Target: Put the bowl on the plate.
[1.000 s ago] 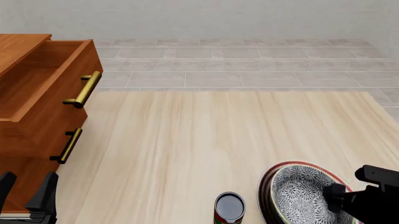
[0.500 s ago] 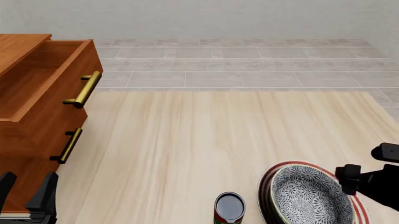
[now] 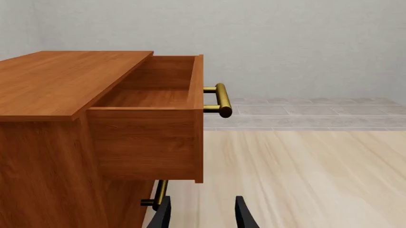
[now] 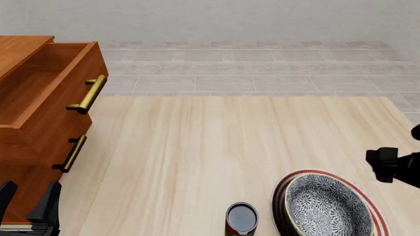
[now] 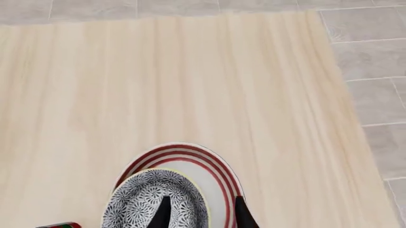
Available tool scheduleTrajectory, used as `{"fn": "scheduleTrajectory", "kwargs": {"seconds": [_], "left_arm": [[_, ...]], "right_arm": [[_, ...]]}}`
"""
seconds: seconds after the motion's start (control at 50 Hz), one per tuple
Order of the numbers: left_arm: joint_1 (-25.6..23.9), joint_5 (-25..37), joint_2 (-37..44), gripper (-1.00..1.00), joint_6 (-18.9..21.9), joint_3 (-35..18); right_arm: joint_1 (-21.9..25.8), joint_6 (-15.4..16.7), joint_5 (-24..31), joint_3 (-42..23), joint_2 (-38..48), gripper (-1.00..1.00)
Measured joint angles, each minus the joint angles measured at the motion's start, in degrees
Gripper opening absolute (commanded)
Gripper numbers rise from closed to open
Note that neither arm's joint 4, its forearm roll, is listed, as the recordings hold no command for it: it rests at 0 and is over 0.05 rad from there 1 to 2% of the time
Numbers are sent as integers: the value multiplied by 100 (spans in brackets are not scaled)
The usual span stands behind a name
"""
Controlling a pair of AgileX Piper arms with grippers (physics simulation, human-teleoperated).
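Right pincer (image 5: 201, 214) spread, above the bowl (image 4: 326, 206) resting on the plate (image 4: 375, 209).

Right gripper (image 5: 200, 213) is hanging high at the table's right side, fingers parted, holding nothing. Left gripper (image 3: 203, 214) is sitting low at near left, fingers parted, empty too.
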State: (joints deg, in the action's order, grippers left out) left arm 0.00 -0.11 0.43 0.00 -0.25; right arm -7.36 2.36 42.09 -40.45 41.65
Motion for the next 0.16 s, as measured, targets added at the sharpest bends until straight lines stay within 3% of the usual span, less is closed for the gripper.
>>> {"fn": "scheduleTrajectory", "kwargs": {"seconds": [0.16], "left_arm": [[0,0,0,100,0,0]], "right_arm": [[65,149,186,-416,34,100]]}}
